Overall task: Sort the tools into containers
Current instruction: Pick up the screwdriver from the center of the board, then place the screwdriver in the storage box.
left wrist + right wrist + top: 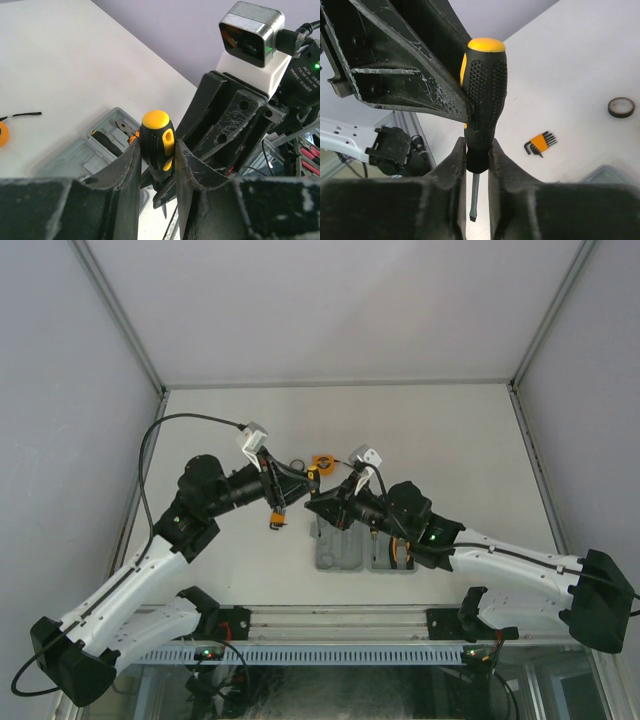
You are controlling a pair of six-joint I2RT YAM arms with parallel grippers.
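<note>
Mid-air handover here! The black-and-yellow rubber-handled screwdriver [485, 100] stands upright above the white table [580, 60], tip down, caught between both arms near the far end of the flat grey plastic tool case [70, 160].

The left gripper [159, 150] is clamped narrow across the fat part of the handle, pads pressed on either side. The right gripper [477, 150] has its jaws drawn in close on the slim neck of the handle, just above the bare shaft, and they look to be touching it.

Now the danger. Two arms on one tool: if either pulls away while the other is clamped, the screwdriver gets wrenched or twisted out of line. And that right-hand hold sits low on a tapering neck, with the heavy handle above it. If the left lets go early, I'd expect a tilt or a slip straight down.

The orange-and-black pliers [112, 134] already lie in the case. The orange hex-key set [540, 143] and small black ring [621, 107] wait out on the table.
</note>
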